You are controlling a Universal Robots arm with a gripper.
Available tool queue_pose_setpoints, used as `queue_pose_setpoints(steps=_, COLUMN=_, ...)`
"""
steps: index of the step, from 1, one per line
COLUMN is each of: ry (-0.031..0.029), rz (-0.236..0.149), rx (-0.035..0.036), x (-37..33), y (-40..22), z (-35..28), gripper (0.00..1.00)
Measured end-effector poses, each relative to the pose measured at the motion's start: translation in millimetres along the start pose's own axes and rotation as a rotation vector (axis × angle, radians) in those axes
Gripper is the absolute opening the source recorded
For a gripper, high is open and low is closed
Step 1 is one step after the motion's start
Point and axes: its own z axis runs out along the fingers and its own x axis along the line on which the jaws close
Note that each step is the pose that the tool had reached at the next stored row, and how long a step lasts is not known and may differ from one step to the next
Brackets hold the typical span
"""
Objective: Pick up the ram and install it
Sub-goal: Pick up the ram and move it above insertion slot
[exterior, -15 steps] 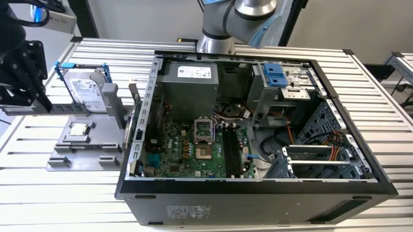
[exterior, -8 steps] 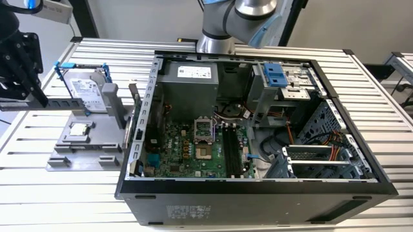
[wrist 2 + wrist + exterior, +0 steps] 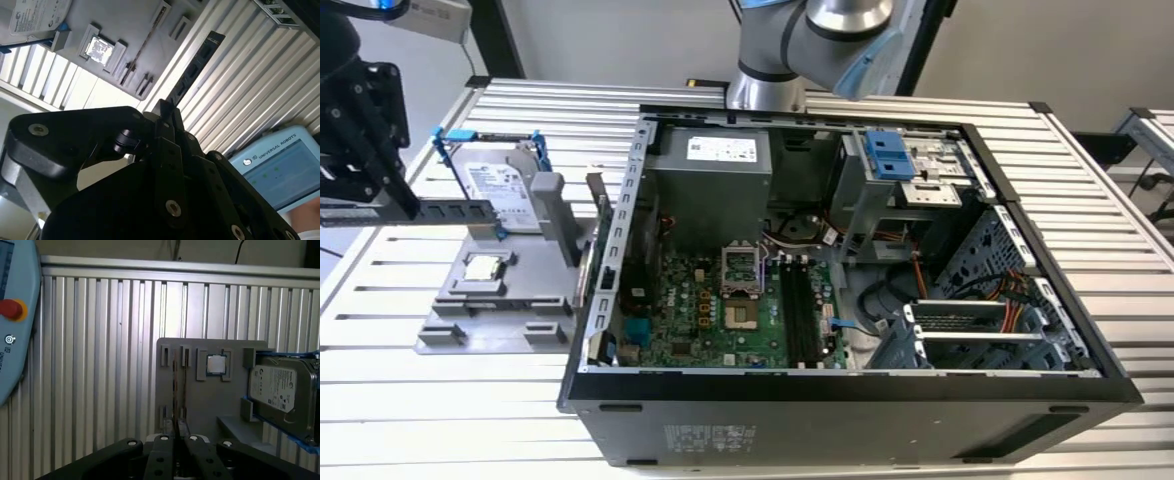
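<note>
Ram (image 3: 458, 210) lifted, not yet in.
Our gripper (image 3: 403, 207) pinches it; we think it must meet a slot (image 3: 794, 305) straight.

I'm at the exterior view's left, ram (image 3: 454, 210) between my gripper's (image 3: 398, 212) fingers, up over the tray (image 3: 467, 325). Chip (image 3: 483, 267) sits in the tray, drive (image 3: 500, 185) behind it. Case (image 3: 854, 420) just right of the tray, perhaps touching; board (image 3: 694, 310) inside. Everything's on the table (image 3: 1107, 240).

Exterior view looks down over the open case (image 3: 854, 420); both wrist views (tight behind the pincer (image 3: 167, 107) (image 3: 175, 426)) share the tray (image 3: 125, 30) (image 3: 200, 400).
</note>
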Motion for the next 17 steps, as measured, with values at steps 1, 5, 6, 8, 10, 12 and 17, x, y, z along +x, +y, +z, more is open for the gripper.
queue_pose_setpoints(steps=1, ry=-0.0003, rz=0.000, rx=0.0001, x=0.1, y=-2.1, z=0.2, gripper=0.00)
queue_pose_setpoints(steps=5, ry=-0.0003, rz=0.000, rx=-0.0012, x=0.4, y=-13.9, z=0.1, gripper=0.00)
queue_pose_setpoints(steps=6, ry=-0.0003, rz=0.000, rx=-0.0015, x=0.5, y=-16.7, z=0.1, gripper=0.00)
queue_pose_setpoints(steps=8, ry=-0.0003, rz=0.000, rx=-0.0022, x=0.6, y=-22.7, z=0.0, gripper=0.00)
queue_pose_setpoints(steps=10, ry=-0.0003, rz=0.000, rx=-0.0030, x=0.8, y=-28.7, z=0.0, gripper=0.00)
queue_pose_setpoints(steps=12, ry=-0.0003, rz=0.000, rx=-0.0040, x=0.9, y=-35.4, z=0.0, gripper=0.00)
queue_pose_setpoints(steps=17, ry=-0.0004, rz=0.000, rx=-0.0069, x=1.3, y=-52.0, z=-0.2, gripper=0.00)
